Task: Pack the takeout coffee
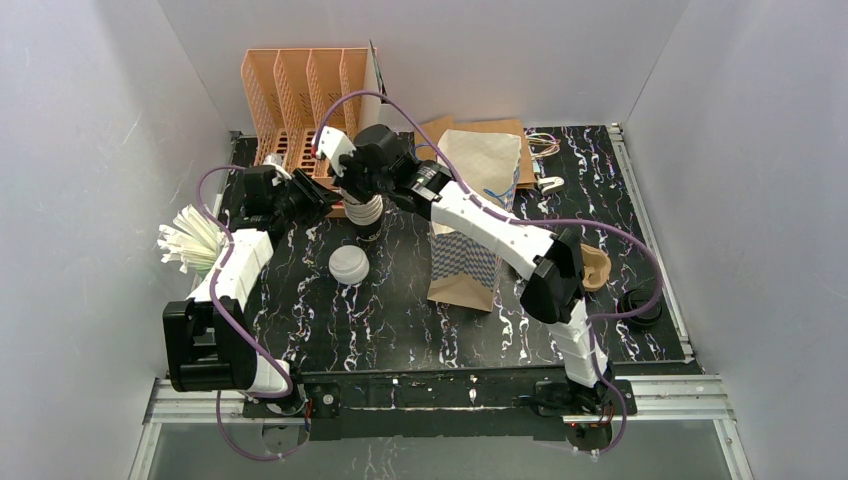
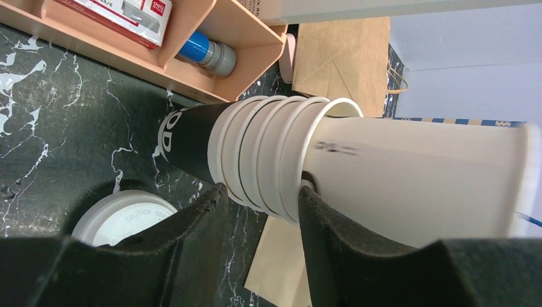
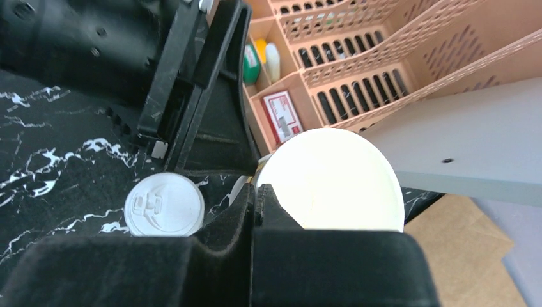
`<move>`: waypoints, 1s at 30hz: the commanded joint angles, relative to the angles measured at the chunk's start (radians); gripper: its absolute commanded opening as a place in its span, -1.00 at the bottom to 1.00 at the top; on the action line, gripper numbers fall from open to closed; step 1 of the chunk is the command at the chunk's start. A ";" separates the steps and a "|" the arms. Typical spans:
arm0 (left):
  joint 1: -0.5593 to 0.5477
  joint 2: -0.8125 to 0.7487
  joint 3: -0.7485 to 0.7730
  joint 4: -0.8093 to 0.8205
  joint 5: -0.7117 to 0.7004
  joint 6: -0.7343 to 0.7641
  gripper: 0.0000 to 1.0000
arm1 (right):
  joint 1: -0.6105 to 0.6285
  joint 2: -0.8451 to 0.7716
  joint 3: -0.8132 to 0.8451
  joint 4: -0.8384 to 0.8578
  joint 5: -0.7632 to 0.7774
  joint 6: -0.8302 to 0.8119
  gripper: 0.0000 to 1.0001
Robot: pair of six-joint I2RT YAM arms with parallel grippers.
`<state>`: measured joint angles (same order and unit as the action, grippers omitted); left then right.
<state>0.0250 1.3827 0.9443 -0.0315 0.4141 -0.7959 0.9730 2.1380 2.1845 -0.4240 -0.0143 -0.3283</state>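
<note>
White nested stack of paper cups (image 1: 366,210) back-left on the black marbled table (image 1: 400,320), rims clamped by left gripper (image 2: 262,190). Round white plastic lid (image 1: 349,265) lying just in front. Right gripper (image 3: 255,194) pinched tight on the top white paper cup (image 3: 332,179). Brown moulded-pulp tray (image 1: 597,268) way off right, lol.

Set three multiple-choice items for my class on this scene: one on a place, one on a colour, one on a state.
1. Where is the white lid? A on a chair; B on the table; C on the floor.
2. What colour is the rack? A blue; B orange; C green.
3. How is the right gripper? A wide open; B lying flat on the floor; C shut on the top cup.
Key: B, black marbled tabletop surrounds it; B, its slotted walls are orange; C, its fingers pinch the cup's rim.
</note>
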 commanded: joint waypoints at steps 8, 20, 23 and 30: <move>-0.011 0.007 0.020 -0.123 -0.046 0.047 -0.14 | 0.007 -0.109 0.179 0.037 0.064 -0.040 -0.97; -0.011 -0.103 0.206 -0.344 -0.077 0.178 0.08 | 0.124 -0.389 -0.035 -0.093 -0.047 0.133 -0.97; -0.011 -0.168 0.220 -0.412 -0.075 0.222 0.14 | 0.160 -0.476 -0.146 -0.113 -0.086 0.235 -0.97; -0.011 -0.367 0.149 -0.511 -0.020 0.310 0.35 | 0.240 -0.706 -0.603 -0.014 -0.053 0.443 -0.97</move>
<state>0.0174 1.1229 1.1278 -0.4362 0.3527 -0.5644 1.1790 1.5257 1.7905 -0.4889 -0.0860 -0.0467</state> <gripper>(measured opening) 0.643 0.045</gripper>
